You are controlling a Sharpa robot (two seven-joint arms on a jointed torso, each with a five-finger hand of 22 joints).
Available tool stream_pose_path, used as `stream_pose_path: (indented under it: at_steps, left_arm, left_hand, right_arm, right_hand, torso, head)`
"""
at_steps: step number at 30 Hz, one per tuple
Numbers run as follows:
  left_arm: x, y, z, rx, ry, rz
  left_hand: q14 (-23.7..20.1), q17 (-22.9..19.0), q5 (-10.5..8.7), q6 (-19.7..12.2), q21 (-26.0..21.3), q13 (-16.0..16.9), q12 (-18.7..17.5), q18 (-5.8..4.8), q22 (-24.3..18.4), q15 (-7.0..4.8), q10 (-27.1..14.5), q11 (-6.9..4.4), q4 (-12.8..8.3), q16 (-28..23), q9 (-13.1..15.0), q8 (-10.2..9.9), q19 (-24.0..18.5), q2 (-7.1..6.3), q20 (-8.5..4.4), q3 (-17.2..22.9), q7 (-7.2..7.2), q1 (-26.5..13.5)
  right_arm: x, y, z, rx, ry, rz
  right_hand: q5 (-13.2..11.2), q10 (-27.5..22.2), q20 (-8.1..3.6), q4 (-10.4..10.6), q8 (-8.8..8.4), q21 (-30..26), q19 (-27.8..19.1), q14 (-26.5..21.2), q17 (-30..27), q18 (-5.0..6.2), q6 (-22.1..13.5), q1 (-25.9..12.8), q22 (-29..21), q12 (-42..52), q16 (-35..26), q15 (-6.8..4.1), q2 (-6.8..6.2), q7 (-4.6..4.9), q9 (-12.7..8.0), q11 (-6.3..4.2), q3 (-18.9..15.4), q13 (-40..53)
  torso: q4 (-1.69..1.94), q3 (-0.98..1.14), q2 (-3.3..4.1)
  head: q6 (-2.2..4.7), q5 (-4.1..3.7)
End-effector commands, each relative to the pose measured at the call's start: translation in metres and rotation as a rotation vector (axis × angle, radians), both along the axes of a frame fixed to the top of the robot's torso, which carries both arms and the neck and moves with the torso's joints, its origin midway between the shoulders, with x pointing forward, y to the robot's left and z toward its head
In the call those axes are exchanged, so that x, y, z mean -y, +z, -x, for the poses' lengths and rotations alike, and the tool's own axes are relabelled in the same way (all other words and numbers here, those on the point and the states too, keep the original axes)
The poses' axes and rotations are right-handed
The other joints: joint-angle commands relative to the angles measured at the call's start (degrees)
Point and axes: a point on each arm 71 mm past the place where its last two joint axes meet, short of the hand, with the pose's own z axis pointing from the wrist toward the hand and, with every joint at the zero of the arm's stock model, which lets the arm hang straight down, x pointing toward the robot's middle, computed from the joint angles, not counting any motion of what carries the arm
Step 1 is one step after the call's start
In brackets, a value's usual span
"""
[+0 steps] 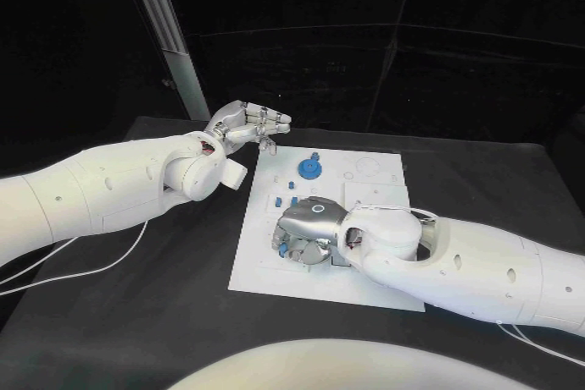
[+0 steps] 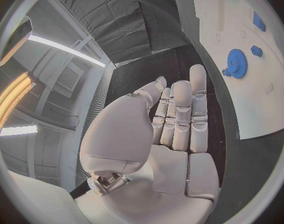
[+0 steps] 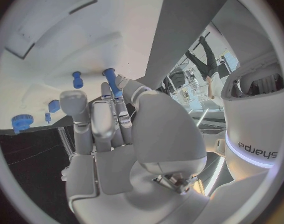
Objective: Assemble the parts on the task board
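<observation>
Looking down, the head view shows the right hand point(image 1: 311, 229) low over the task board point(image 1: 372, 191), hiding what its fingers do. The right wrist view shows those fingers at a blue peg point(image 3: 112, 82), with another blue peg point(image 3: 77, 79) standing beside. The left hand point(image 1: 248, 123) hovers off the board's far corner over the black tabletop point(image 1: 146, 314), fingers together, holding nothing. A blue gear point(image 1: 311, 167) lies between both hands.

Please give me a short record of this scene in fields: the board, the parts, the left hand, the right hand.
board: white task board lying on the black table
parts: blue gear and small blue pieces on the board
left hand: left hand raised beside the board's far left corner, holding nothing
right hand: right hand over the board's near part, fingers at a blue peg; grip unclear
</observation>
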Motion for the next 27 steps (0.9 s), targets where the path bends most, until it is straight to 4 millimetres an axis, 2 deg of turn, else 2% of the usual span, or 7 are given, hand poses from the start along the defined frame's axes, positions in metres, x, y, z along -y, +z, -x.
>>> stream_pose_path:
  at_steps: [1, 10, 14, 18, 20, 23, 27]
  left_arm:
    - [0.001, 0.001, 0.000, -0.002, -0.014, 0.007]
    - [0.001, 0.001, 0.000, -0.006, -0.014, 0.006]
    - [0.000, 0.001, 0.000, -0.007, -0.015, 0.005]
    - [-0.001, 0.001, 0.000, -0.009, -0.013, 0.004]
    - [-0.001, 0.001, 0.000, -0.009, -0.012, 0.004]
    - [-0.003, 0.001, 0.001, -0.011, -0.009, 0.002]
    - [-0.006, 0.000, 0.001, -0.012, -0.004, 0.000]
  left_hand:
    - [-0.4, 0.0, 0.10, -0.3, -0.3, -0.1, 0.3, 0.30, 0.0, 0.05, -0.3, 0.18, -0.1, -0.3, -0.1, 0.1, -0.1, -0.07, 0.26, 0.4, 0.05, -0.2]
    - [-0.4, 0.0, 0.10, -0.3, -0.3, -0.1, 0.3, 0.30, 0.0, 0.05, -0.3, 0.18, -0.1, -0.3, -0.1, 0.1, -0.1, -0.07, 0.26, 0.4, 0.05, -0.2]
    - [-0.4, 0.0, 0.10, -0.3, -0.3, -0.1, 0.3, 0.30, 0.0, 0.05, -0.3, 0.18, -0.1, -0.3, -0.1, 0.1, -0.1, -0.07, 0.26, 0.4, 0.05, -0.2]
    - [-0.4, -0.2, 0.09, -0.3, -0.3, -0.1, 0.3, 0.30, -0.1, 0.06, -0.4, 0.20, -0.1, -0.3, -0.1, 0.1, -0.1, -0.08, 0.27, 0.4, 0.07, -0.1]
    - [-0.4, -0.2, 0.09, -0.3, -0.3, -0.1, 0.3, 0.30, -0.1, 0.06, -0.4, 0.20, -0.1, -0.3, -0.1, 0.1, -0.1, -0.08, 0.27, 0.4, 0.07, -0.1]
    - [-0.4, -0.2, 0.09, -0.3, -0.3, -0.1, 0.3, 0.30, -0.1, 0.06, -0.4, 0.20, -0.1, -0.3, -0.1, 0.1, -0.1, -0.08, 0.27, 0.4, 0.07, -0.1]
    - [-0.5, -0.2, 0.09, -0.4, -0.3, -0.1, 0.3, 0.30, -0.1, 0.07, -0.4, 0.21, -0.1, -0.3, -0.1, 0.1, -0.1, -0.10, 0.27, 0.4, 0.07, -0.2]
  right_arm:
    - [-0.001, 0.003, 0.000, 0.021, 0.000, -0.030]
    - [-0.001, 0.008, 0.001, 0.033, 0.000, -0.098]
    - [0.003, 0.011, 0.000, 0.039, -0.010, -0.132]
    - [0.013, 0.014, 0.001, 0.037, -0.026, -0.178]
    - [0.022, 0.017, 0.001, 0.021, -0.044, -0.212]
    - [0.045, 0.022, 0.000, -0.040, -0.110, -0.275]
    - [0.084, 0.031, -0.010, -0.163, -0.273, -0.332]
  right_hand:
    - [0.4, -2.1, 0.14, 0.2, -0.28, -1.1, -1.2, 1.0, -0.5, -0.13, -1.3, -1.1, -1.6, -0.7, -0.3, 0.78, -0.66, 0.14, -0.2, 0.47, -0.7, -0.3]
    - [0.4, -8.9, 0.86, 0.8, -0.28, -5.7, -4.7, -1.1, -5.7, 1.05, -7.2, -2.4, -8.3, -0.3, -4.1, 1.47, -2.06, 0.44, -0.3, 1.26, -4.6, -0.3]
    - [0.6, -14.6, 1.32, 1.9, -0.12, -12.7, -9.0, -3.8, -12.9, 2.49, -11.9, -2.8, -17.6, 0.6, -9.5, 2.02, -2.20, 0.23, -0.1, 1.95, -10.7, 0.0]
    - [1.4, -17.2, 1.50, 3.8, 0.00, -14.8, -8.5, -4.2, -15.7, 2.59, -14.7, -1.2, -19.6, 3.6, -11.5, 2.17, -1.01, 0.14, 0.0, 2.10, -18.0, 0.2]
    - [1.6, -16.4, 1.39, 4.3, -0.04, -15.4, -8.4, -4.6, -17.5, 2.61, -15.6, -0.5, -20.0, 5.3, -12.9, 2.01, -0.46, 1.06, -0.1, 1.85, -19.4, 0.5]
    - [2.1, -12.1, 1.11, 4.7, 1.19, -15.7, -7.7, -3.7, -16.7, 2.59, -12.2, 0.2, -20.3, 8.8, -12.2, 1.71, 0.93, 1.44, 0.5, 1.61, -20.2, 1.2]
    - [4.2, -1.6, 0.36, 6.5, 3.52, -12.8, -4.8, -1.1, -9.7, 2.08, -7.2, -0.5, -16.3, 15.0, -7.0, 0.57, 3.55, 0.48, 1.3, -0.18, -20.2, 3.4]
  torso:
    - [-0.01, -0.01, -0.03]
    - [0.02, 0.01, -0.01]
    - [0.01, 0.05, -0.03]
    - [-0.10, 0.07, -0.08]
    - [-0.13, 0.07, -0.12]
    - [-0.12, 0.00, -0.24]
    - [-0.33, -0.05, -0.34]
  head:
    - [0.01, -0.06]
    - [0.06, -0.02]
    - [0.11, -0.07]
    - [0.21, -0.20]
    - [0.23, -0.37]
    - [0.34, -0.77]
    - [1.35, -1.47]
